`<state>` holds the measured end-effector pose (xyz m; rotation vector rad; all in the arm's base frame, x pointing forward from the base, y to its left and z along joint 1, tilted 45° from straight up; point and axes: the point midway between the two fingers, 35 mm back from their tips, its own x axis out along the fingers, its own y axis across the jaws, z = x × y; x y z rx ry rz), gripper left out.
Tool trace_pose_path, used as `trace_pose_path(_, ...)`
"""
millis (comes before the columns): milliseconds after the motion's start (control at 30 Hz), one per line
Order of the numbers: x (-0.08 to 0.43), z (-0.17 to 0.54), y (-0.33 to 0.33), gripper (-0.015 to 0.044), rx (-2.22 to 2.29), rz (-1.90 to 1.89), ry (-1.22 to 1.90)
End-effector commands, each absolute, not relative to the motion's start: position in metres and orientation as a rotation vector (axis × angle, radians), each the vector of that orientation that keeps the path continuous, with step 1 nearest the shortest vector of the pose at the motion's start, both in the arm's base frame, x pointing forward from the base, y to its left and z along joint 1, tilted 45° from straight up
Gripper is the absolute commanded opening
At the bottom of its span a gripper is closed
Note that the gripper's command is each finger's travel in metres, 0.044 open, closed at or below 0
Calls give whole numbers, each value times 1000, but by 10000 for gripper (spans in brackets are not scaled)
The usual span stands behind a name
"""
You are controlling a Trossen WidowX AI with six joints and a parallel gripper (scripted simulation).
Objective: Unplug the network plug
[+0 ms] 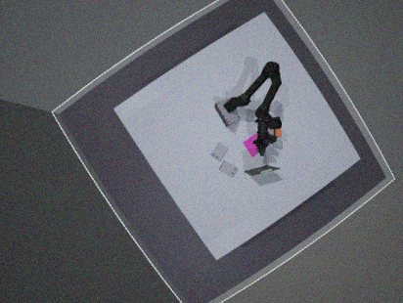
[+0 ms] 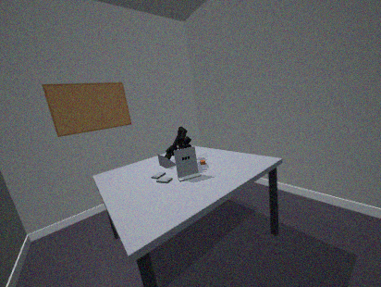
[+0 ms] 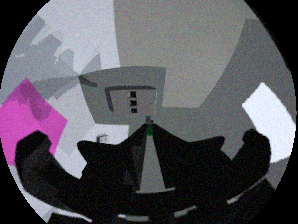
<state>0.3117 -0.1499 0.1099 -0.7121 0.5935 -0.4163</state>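
Note:
The upright grey panel [image 1: 253,172] [image 2: 187,169] [image 3: 102,107] carries a raised socket block with three dark openings [image 3: 133,102], side by side. My gripper [image 1: 262,153] [image 3: 149,126] is shut on the plug [image 3: 149,131], of which a small green and grey part shows between the fingertips. The fingertips stand in front of the panel, with a gap to it. The plug is out of the socket and held above the table. The marked magenta square [image 1: 249,144] [image 3: 52,120] lies on the table beside and below the gripper. The plug's tab cannot be made out.
An orange block [image 1: 278,132] [image 2: 202,162] is on the table beside the arm. Two flat grey pieces [image 1: 219,151] [image 1: 228,169] [image 2: 158,176] [image 2: 164,180] lie beyond the square. A grey plate-like object [image 1: 226,117] [image 2: 165,161] stands by the arm's base.

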Motion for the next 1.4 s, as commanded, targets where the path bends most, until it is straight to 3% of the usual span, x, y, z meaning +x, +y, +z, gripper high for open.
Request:
trace_pose_path(0,306,118,-155,0,-718,-412,590)
trace_pose_path(267,299,124,-160,0,-726,-394,597)
trace_pose_path(833,308,78,-128,0,-844,114,676)
trace_pose_path(1367,300,59,-92,0,-836,533,555)
